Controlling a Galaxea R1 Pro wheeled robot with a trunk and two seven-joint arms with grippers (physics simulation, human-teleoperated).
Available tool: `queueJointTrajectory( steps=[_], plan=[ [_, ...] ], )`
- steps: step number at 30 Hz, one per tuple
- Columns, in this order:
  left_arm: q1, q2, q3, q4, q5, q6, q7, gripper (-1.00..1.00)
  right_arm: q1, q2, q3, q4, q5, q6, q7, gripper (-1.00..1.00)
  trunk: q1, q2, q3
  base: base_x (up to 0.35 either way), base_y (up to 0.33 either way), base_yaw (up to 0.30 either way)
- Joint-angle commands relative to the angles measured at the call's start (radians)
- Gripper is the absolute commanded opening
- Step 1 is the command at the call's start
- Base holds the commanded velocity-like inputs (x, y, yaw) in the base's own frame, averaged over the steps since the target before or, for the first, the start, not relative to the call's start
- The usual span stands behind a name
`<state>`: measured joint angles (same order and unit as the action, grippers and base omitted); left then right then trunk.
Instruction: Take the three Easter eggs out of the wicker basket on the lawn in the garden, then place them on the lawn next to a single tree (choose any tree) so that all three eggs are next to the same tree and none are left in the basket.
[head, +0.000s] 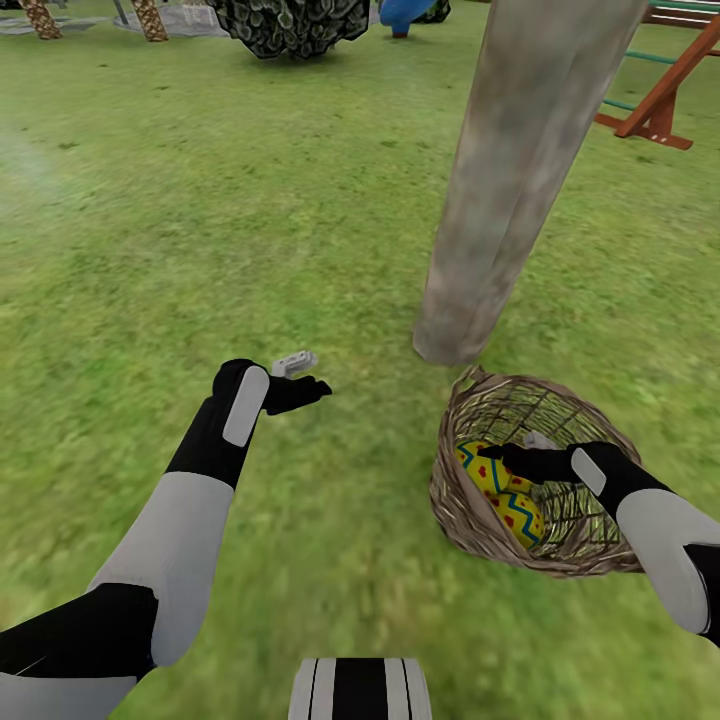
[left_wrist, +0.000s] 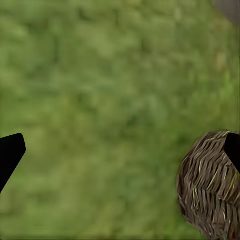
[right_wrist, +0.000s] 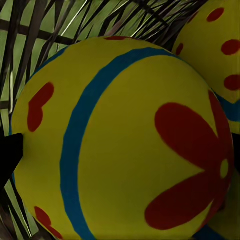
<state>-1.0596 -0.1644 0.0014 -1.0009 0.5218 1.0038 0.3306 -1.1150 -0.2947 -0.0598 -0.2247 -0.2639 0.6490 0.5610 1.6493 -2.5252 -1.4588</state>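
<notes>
Head view: right gripper (head: 512, 457) spread around an egg (head: 478, 466) in basket (head: 455, 510) at tree's (head: 520, 180) 6 o'clock; off-centre squeeze may eject it.

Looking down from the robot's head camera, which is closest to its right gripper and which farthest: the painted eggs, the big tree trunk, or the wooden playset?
1. The Easter eggs: in the wicker basket, right at the right gripper, which reaches inside it.
2. The tree: its trunk meets the lawn just behind the basket.
3. The playset: far off, top right corner.
</notes>
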Motion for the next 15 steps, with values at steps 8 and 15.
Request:
queueJointTrajectory(
  steps=[8, 15],
  plan=[
    [-0.001, -0.001, 0.000, 0.026, 0.009, 0.000, 0.013, 1.00, 0.000, -0.027, -0.007, -0.001, -0.005, 0.008, 0.000, -1.00, -0.001, 0.000, 0.007, 0.000, 0.000, 0.000],
    [-0.001, -0.001, 0.000, 0.030, 0.009, -0.001, 0.013, 1.00, 0.000, -0.029, -0.006, -0.001, -0.007, 0.008, 0.000, -1.00, -0.003, 0.001, 0.023, 0.000, 0.000, 0.000]
  ],
)
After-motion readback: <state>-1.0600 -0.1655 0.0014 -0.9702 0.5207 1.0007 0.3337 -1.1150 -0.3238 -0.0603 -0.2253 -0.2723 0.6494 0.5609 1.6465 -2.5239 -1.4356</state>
